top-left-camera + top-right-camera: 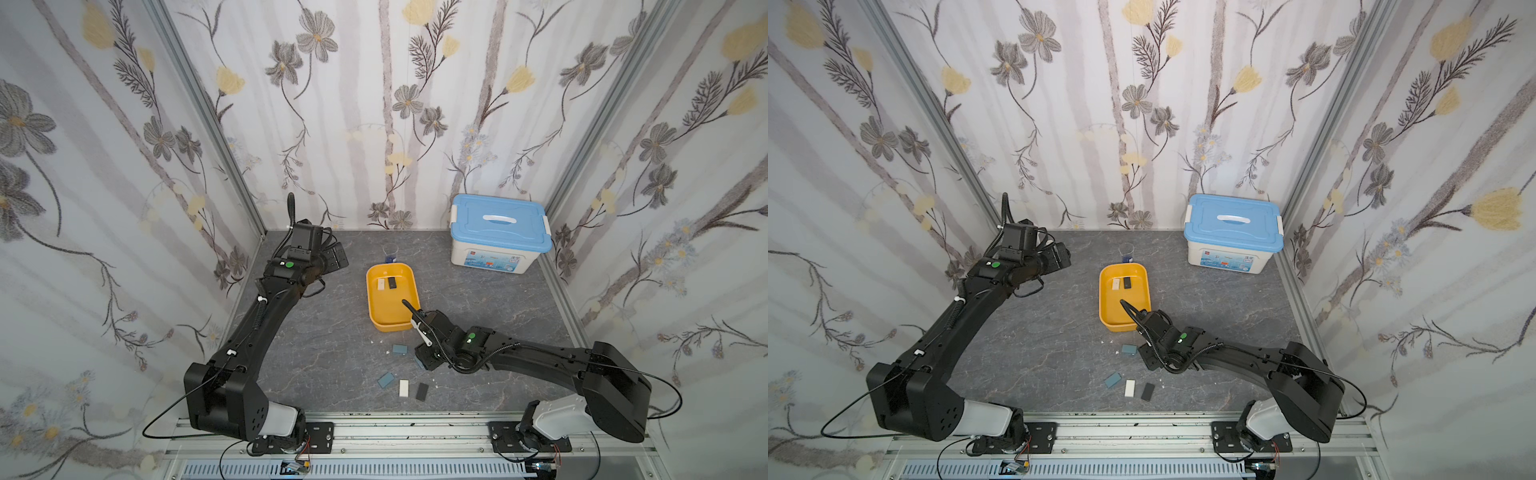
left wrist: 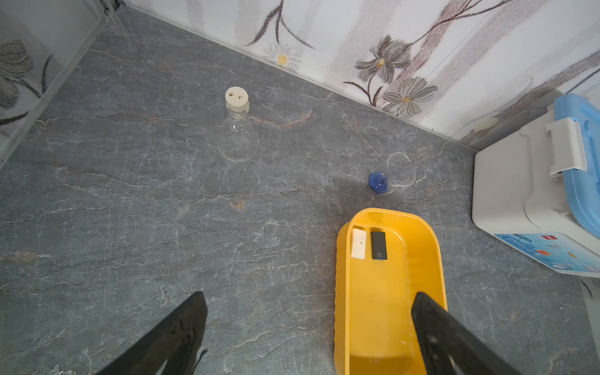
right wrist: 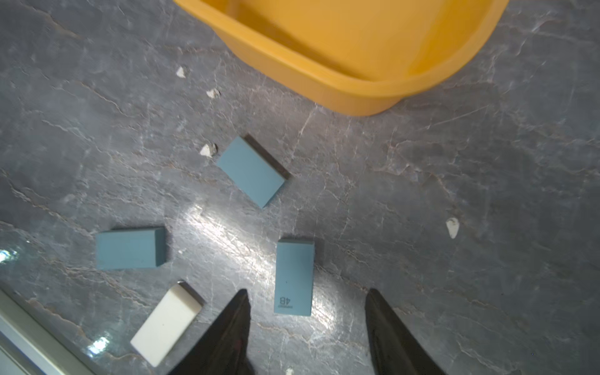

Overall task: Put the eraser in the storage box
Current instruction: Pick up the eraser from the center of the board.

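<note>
The left gripper (image 2: 309, 293) hangs left of the storage box (image 1: 386, 309), toward the back of the grey marble-look table (image 1: 316, 365). Its fingers are spread wide with nothing between them. Ahead of it, the left wrist view shows one conical glass flask (image 2: 237, 136) with a pale two-hole stopper. Further right, one small clear cup (image 2: 394, 172) with a blue bottom sits just behind the box.

The box is the single yellow-orange tub near the table's middle, its long axis running front to back with a slight slant. Two erasers lie side by side at its far end, both lengthwise along the box: one white eraser (image 1: 381, 284) and one black eraser (image 1: 392, 283).

In front of the box five more erasers lie flat on the table, none touching: three blue, one white, one black.
- A slanted blue eraser (image 1: 386, 379) lies furthest left.
- A second blue eraser (image 1: 400, 349) lies nearest the box.
- The loose white eraser (image 1: 404, 388) comes next.
- The blue 4B eraser (image 3: 293, 276) lies under the right gripper (image 3: 307, 293). Its long axis runs along the fingers, plain end toward the box's near wall and printed end toward the wrist. The fingers are parted on either side of it, with table showing at each side, so nothing is gripped.
- The loose black eraser (image 1: 422, 391) lies just right of the white one.

White crumbs (image 3: 207, 150) dot the table around the blocks. In the back right corner stands one white bin (image 1: 490, 259) with its light-blue handled lid on.
</note>
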Robot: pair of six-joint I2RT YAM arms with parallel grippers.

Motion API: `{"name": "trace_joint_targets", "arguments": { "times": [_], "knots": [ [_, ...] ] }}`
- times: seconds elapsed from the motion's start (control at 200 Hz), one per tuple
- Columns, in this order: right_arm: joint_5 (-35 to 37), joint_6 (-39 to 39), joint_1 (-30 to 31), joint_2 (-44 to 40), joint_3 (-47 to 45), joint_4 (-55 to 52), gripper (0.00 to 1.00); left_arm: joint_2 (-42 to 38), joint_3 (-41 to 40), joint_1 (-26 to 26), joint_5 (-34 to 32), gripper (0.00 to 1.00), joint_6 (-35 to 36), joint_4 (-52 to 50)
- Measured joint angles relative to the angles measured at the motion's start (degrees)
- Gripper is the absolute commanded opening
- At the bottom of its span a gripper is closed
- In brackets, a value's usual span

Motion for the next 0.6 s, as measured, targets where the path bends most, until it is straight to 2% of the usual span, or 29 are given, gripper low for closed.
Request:
{"name": "trace_joint_targets", "arguments": {
  "times": [0.16,0.39,0.465,0.599],
  "knots": [
    [-2.0,0.4,0.1,3.0,-2.0,2.4,0.63,0.0,-0.1,0.0,0.6,1.0,-0.1,0.1],
    [-2.9,0.5,0.3,5.4,-2.2,4.9,0.63,0.4,-0.2,0.0,0.8,1.0,-0.1,0.1],
    [-2.8,0.5,0.5,6.0,-2.1,5.6,0.6,0.4,-0.2,0.0,0.8,1.0,-0.1,0.1],
    [-2.7,0.5,0.8,6.7,-1.7,6.1,0.49,0.5,-0.2,0.0,0.8,1.0,-0.1,0.1]
  ]
}}
